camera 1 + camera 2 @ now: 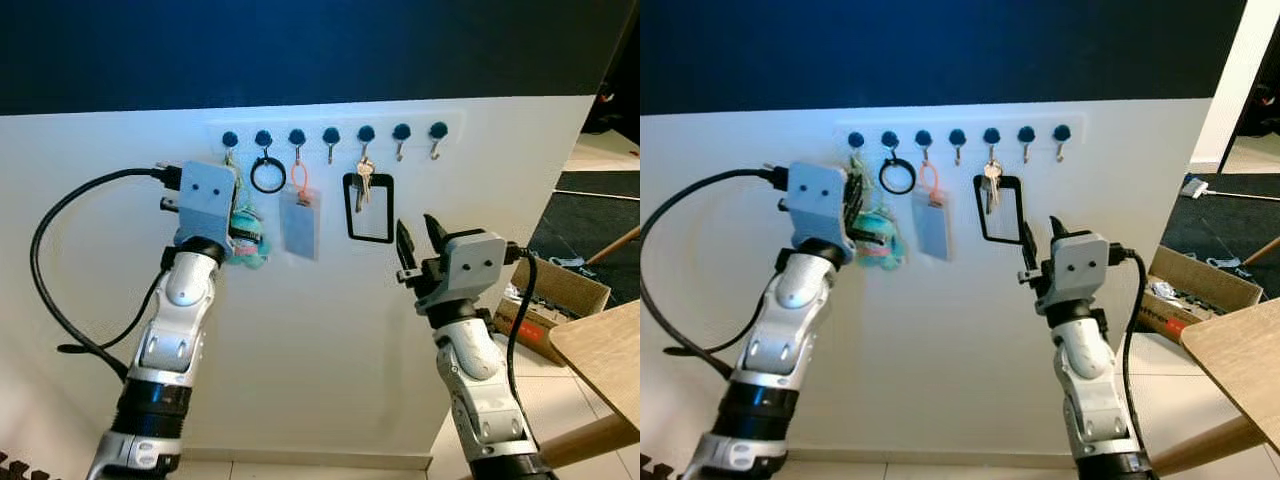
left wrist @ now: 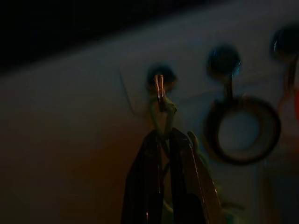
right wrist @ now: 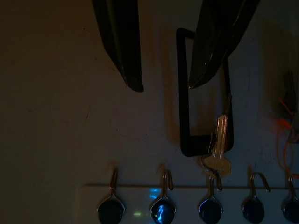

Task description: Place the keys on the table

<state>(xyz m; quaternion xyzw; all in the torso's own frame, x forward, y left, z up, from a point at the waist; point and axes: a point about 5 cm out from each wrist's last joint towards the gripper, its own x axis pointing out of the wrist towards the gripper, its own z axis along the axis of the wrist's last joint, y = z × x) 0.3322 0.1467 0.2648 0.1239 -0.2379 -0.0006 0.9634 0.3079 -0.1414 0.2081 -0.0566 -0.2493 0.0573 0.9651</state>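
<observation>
A white rail of blue hooks [image 1: 330, 135] runs along the wall. Silver keys [image 1: 364, 180] hang from the fifth hook on a black rectangular loop [image 1: 368, 208]. From the first hook hangs a green cord [image 2: 161, 109] with a teal fluffy bunch [image 1: 250, 245]. My left gripper [image 2: 161, 137] is raised to that hook and shut on the green cord just under it. My right gripper [image 1: 420, 240] is open, below and right of the silver keys [image 3: 218, 149] and apart from them.
A black ring [image 1: 268, 175] and an orange loop with a grey tag [image 1: 300, 225] hang on the second and third hooks. A wooden table [image 1: 600, 345] juts in at the right. A cardboard box [image 1: 560, 295] sits on the floor behind it.
</observation>
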